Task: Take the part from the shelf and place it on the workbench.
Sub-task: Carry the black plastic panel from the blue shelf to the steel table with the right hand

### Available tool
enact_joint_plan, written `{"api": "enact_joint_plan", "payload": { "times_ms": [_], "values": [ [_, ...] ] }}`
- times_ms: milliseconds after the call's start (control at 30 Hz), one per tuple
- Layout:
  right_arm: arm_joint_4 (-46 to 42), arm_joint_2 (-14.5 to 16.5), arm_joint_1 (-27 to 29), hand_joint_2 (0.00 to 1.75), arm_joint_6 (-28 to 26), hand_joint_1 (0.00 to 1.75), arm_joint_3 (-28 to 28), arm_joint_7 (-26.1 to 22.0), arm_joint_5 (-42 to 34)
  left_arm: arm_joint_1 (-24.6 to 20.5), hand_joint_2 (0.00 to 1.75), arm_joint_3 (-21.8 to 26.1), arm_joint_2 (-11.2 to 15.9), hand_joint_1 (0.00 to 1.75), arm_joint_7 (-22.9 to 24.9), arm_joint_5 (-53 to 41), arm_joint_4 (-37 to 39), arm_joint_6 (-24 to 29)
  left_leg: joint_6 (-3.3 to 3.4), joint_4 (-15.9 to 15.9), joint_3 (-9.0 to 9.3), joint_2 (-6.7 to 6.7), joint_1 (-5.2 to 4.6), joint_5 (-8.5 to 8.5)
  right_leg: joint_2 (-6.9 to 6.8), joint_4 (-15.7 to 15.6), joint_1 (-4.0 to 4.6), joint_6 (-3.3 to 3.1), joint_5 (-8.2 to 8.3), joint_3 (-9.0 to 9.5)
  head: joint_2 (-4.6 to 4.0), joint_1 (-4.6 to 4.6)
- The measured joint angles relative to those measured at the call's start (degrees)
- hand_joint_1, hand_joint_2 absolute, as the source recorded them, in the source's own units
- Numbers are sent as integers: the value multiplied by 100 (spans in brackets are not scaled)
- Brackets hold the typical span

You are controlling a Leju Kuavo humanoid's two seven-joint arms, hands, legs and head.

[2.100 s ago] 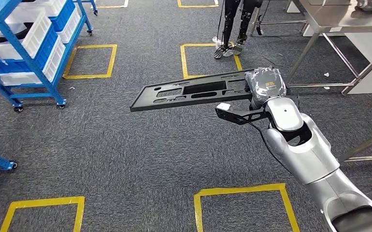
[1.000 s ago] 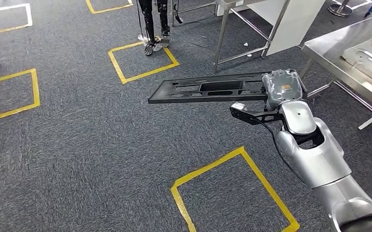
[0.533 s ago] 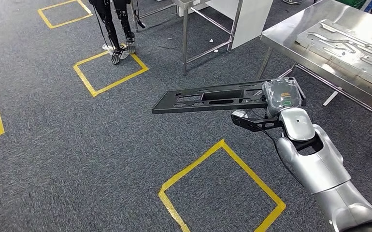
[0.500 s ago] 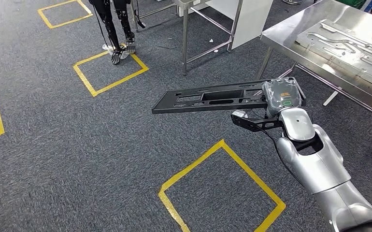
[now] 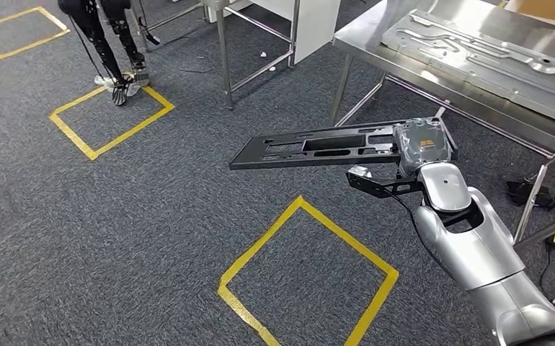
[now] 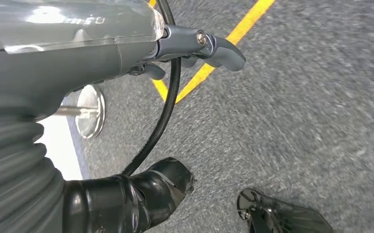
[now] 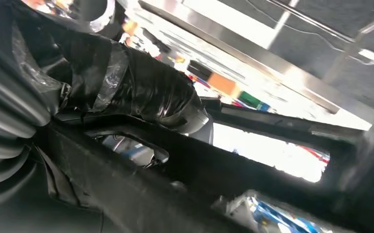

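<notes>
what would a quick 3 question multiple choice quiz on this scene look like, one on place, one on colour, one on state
1. Where is the steel workbench relative to the held black part?
A. ahead and to the right
B. behind and to the left
C. directly underneath it

2. What colour are the tape squares on the carpet?
A. white
B. yellow
C. red

3. What is the right hand doing?
A. hanging free
B. resting on the workbench
C. gripping one end of the black part

Answers:
1 A, the head view shows the bench at upper right, beyond the part.
2 B, the floor outlines are yellow.
3 C, the hand wraps the part's right end, holding it about level above the carpet.
</notes>
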Motion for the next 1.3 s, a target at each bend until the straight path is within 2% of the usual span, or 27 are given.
{"api": "enact_joint_plan", "payload": {
  "times_ms": [33, 100, 133, 200, 233, 267, 300, 333, 367, 400, 467, 533, 600, 633, 667, 733, 767, 833, 867, 900, 967, 1033, 1067, 1133, 1200, 1267, 1300],
  "values": [
    [-1, -2, -10, 175, -1, 175, -4, 0, 1, -7, 175, 1, 0, 0, -1, 1, 0, 1, -24, -3, 11, 59, -14, -11, -35, -84, 27, -31, -5, 31, 1, -1],
    [0, -13, -9, 175, -1, 175, -11, -1, 2, -30, 175, 2, 0, 0, 0, 1, 0, 3, -81, -20, 43, 177, -27, -36, 113, -101, 21, -86, 17, 27, 1, -2],
    [0, -20, -4, 175, -1, 175, -16, -2, 2, -39, 175, 2, 3, 0, 3, 1, 0, 5, -113, 3, 52, 139, -21, -73, 183, -129, 1, -117, 32, 41, 2, -3],
    [-1, -26, -4, 175, 1, 175, -25, -7, 3, -34, 175, 5, 10, 0, 6, 1, 0, 9, -162, 327, -74, -153, 0, -305, 316, -186, -47, -191, 70, 69, 2, -4],
    [1, -25, -3, 175, 1, 175, -28, -8, 3, -26, 175, 6, 13, 0, 7, 2, 0, 9, -174, 659, -222, -346, 17, -484, 383, -191, -50, -212, 78, 67, 1, -4],
    [2, -25, -1, 175, 2, 175, -29, -9, 3, -15, 175, 7, 12, 0, 8, 2, 0, 9, -181, 1046, -410, -459, 24, -661, 457, -185, -51, -227, 83, 57, 1, -5],
    [3, -22, 6, 175, 3, 175, -28, -9, 4, -6, 175, 8, 12, 0, 8, 3, 0, 9, -188, 1370, -574, -508, 27, -765, 544, -174, -47, -231, 83, 47, 1, -5],
    [5, -21, 13, 175, 4, 175, -28, -13, 4, 0, 175, 8, 13, 0, 10, 3, 0, 9, -191, 1538, -670, -527, 28, -766, 636, -158, -43, -231, 82, 38, 1, -5],
    [7, -19, 18, 175, 5, 175, -28, -17, 4, 4, 175, 9, 14, 0, 14, 4, 0, 9, -186, 1485, -666, -538, 28, -651, 731, -137, -41, -229, 80, 29, 1, -5],
    [7, -17, 20, 175, 5, 175, -28, -24, 4, 5, 175, 10, 16, 0, 18, 4, 0, 9, -170, 1217, -561, -572, 28, -445, 825, -114, -40, -223, 75, 23, 1, -6],
    [8, -16, 13, 175, 7, 175, -28, -33, 4, 9, 175, 12, 26, 0, 27, 5, 0, 9, -116, 475, -257, -828, 42, -80, 985, -64, -41, -194, 63, -6, 0, -4],
    [12, -15, 1, 175, 8, 175, -27, -35, 4, 9, 175, 14, 32, 0, 29, 4, 0, 9, -80, 102, -98, -1031, 45, 19, 1127, -37, -63, -129, 74, -62, 1, -4],
    [20, -23, 5, 175, 9, 175, -28, -36, 4, -10, 175, 14, 30, 0, 32, 3, 0, 9, -50, 53, -68, -945, 38, 27, 1273, -56, -88, -42, 114, -103, 1, -6],
    [22, -32, 15, 175, 9, 175, -30, -38, 4, -19, 175, 14, 25, 0, 32, 2, 0, 9, -18, 12, -46, -864, 45, 49, 1233, -48, -85, -8, 114, -114, 1, -3],
    [26, -42, 15, 175, 10, 175, -31, -41, 4, -24, 175, 14, 21, 0, 32, 2, 0, 9, 20, -32, -21, -781, 58, 74, 1097, 17, -74, 23, 70, -149, 1, 14],
    [31, -50, 1, 175, 10, 175, -31, -45, 4, -14, 175, 15, 15, 0, 31, 2, 0, 13, 78, -94, 12, -613, 67, 103, 668, 479, -67, 73, -192, -374, 1, 46],
    [36, -50, -4, 175, 10, 175, -31, -44, 4, -6, 175, 15, 16, 0, 31, 2, 0, 18, 90, -99, 14, -538, 64, 101, 518, 835, -80, 99, -360, -554, 1, 61],
    [44, -48, 6, 175, 10, 175, -31, -42, 3, 3, 175, 16, 16, 0, 31, 3, 0, 27, 88, -92, 16, -377, 62, 83, 411, 1384, -126, 141, -523, -835, 1, 61],
    [49, -48, 12, 175, 10, 175, -32, -40, 3, 4, 175, 16, 16, 0, 31, 3, 0, 31, 80, -87, 21, -297, 64, 69, 385, 1394, -146, 156, -462, -841, 1, 61],
    [52, -48, 13, 175, 10, 175, -32, -40, 3, 3, 175, 16, 13, 0, 31, 3, 0, 32, 64, -77, 30, -215, 66, 49, 346, 1170, -159, 164, -308, -723, 0, 61],
    [52, -47, 8, 175, 10, 175, -32, -39, 4, -1, 175, 17, 5, 0, 32, 3, 0, 33, 11, -49, 59, -69, 54, -4, 118, 409, -140, 144, 18, -308, 0, 61],
    [50, -45, 2, 175, 9, 175, -32, -38, 4, -8, 175, 17, 2, 0, 32, 3, 0, 36, -62, -32, 93, 59, 26, -56, -52, -29, -90, 81, 127, -88, 0, 58],
    [51, -45, 1, 175, 9, 175, -32, -38, 4, -14, 175, 18, 2, 0, 32, 3, 0, 38, -102, -41, 112, 121, 12, -71, -42, -47, -64, 42, 106, -92, 0, 58],
    [53, -52, 10, 175, 8, 175, -32, -38, 4, -35, 175, 18, 3, 0, 35, 4, 0, 41, -178, -55, 162, 198, 24, -109, 122, -78, -74, -31, 116, -87, -1, 56],
    [52, -57, 14, 175, 8, 175, -32, -38, 4, -41, 175, 19, 7, 0, 39, 5, 0, 43, -229, 152, 102, -60, 57, -279, 269, -130, -106, -111, 137, -53, -1, 51],
    [49, -51, 12, 175, 8, 175, -32, -38, 4, -26, 175, 21, 5, 0, 40, 5, 0, 43, -241, 822, -218, -433, 77, -634, 413, -149, -108, -171, 145, -41, 1, 47],
    [49, -45, 13, 175, 9, 175, -32, -37, 4, -17, 175, 22, 4, 0, 41, 5, 0, 43, -240, 1216, -423, -509, 76, -790, 496, -143, -92, -190, 143, -44, 1, 44]
  ]
}}
